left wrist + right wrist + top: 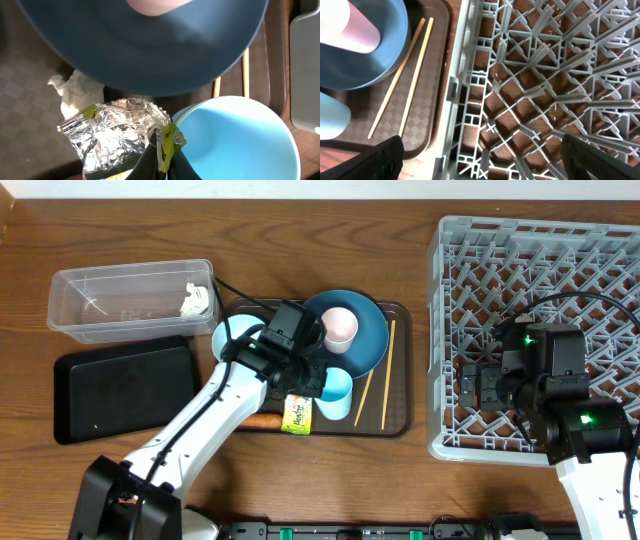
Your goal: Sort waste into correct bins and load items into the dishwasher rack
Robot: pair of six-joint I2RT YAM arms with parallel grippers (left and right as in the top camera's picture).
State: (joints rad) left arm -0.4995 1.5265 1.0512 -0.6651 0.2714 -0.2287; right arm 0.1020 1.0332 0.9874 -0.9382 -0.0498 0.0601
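Note:
My left gripper [303, 383] is shut on the edge of the yellow-green wrapper [297, 416], whose foil inside shows in the left wrist view [112, 135] with the fingertips [161, 147] pinching its rim. A white paper wad [75, 91] lies beside it. The dark blue plate [368, 340] holds the pink-white cup [340, 328]. One pale blue cup [337, 396] sits right of the wrapper, a pale blue bowl is partly under my left arm. The chopsticks [386, 375] lie on the brown tray. My right gripper [487, 160] is open over the grey rack [540, 300].
The clear tub [120, 305] holds a white paper wad [195, 300]. The black tray [120, 390] lies in front of it. An orange stick [262, 421] lies on the brown serving tray [400, 395]. The rack's left wall [457, 90] stands next to the serving tray.

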